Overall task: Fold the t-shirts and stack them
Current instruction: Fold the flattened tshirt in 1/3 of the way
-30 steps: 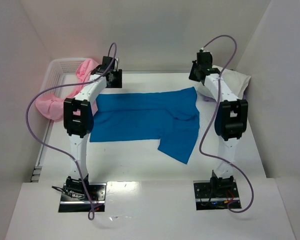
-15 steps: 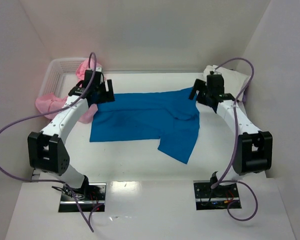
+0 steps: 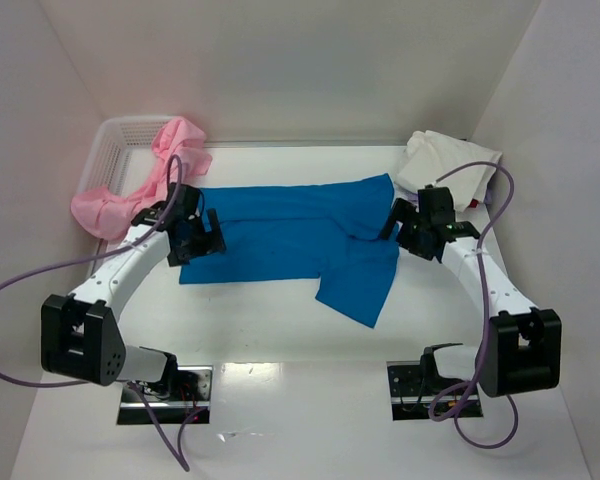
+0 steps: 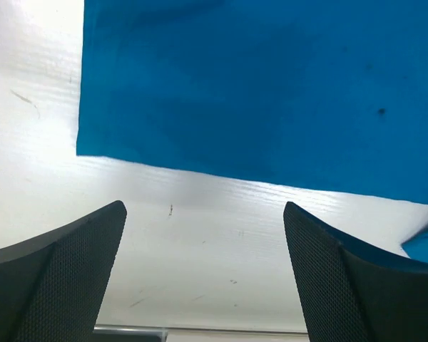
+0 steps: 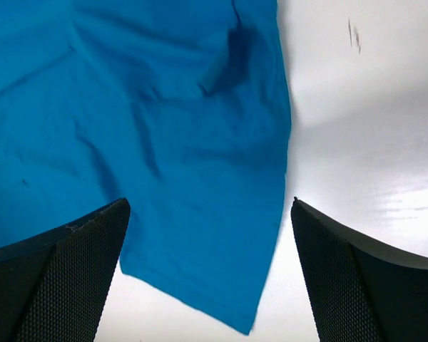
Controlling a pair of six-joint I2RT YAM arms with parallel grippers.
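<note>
Currently bright blue cloth t-shirt (image 3: 280, 235) lies spread flat mid white table (image 3: 280, 330). Left gripper (image 3: 202, 240) hovers over its left edge, right gripper (image 3: 405, 232) over its right edge; both released, jaws wide, nothing btwn. Pale pink cloth tees (image 3: 130, 190) drape white plastic lattice basket (image 3: 120, 130) far left; cream-white cloth tee (image 3: 445, 160) far right.

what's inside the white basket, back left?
Pink t-shirts, bunched up, with one end draped over the basket rim on the side facing the table. How many there are, and anything lying beneath the pink cloth, is covered.
</note>
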